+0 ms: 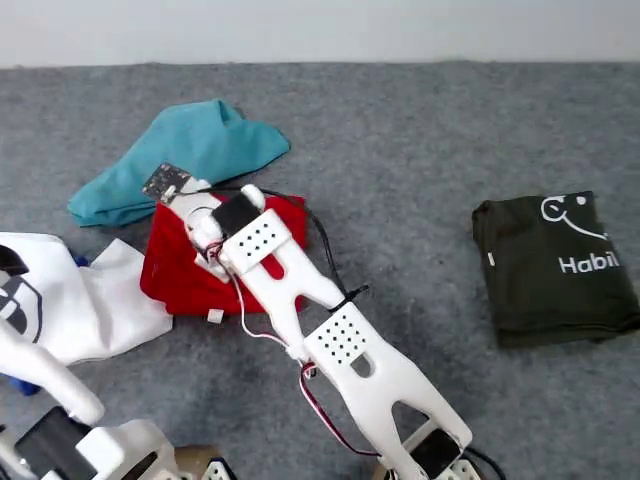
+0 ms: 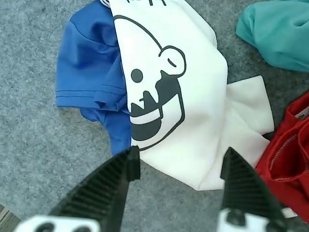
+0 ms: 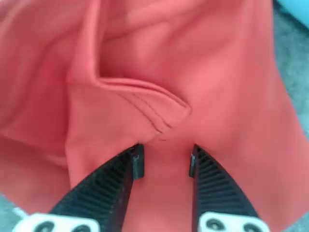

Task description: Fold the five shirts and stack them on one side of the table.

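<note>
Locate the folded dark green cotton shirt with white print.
In the high view the folded dark green shirt lies alone on the right side of the grey table, well apart from the crumpled red shirt and teal shirt at centre-left.

High cam fixed above table, looking down over whole scene, left wrist cam higher, facing down past left gripper at white shirt, right wrist cam v. close on red shirt, red shirt in all 3 views
</note>
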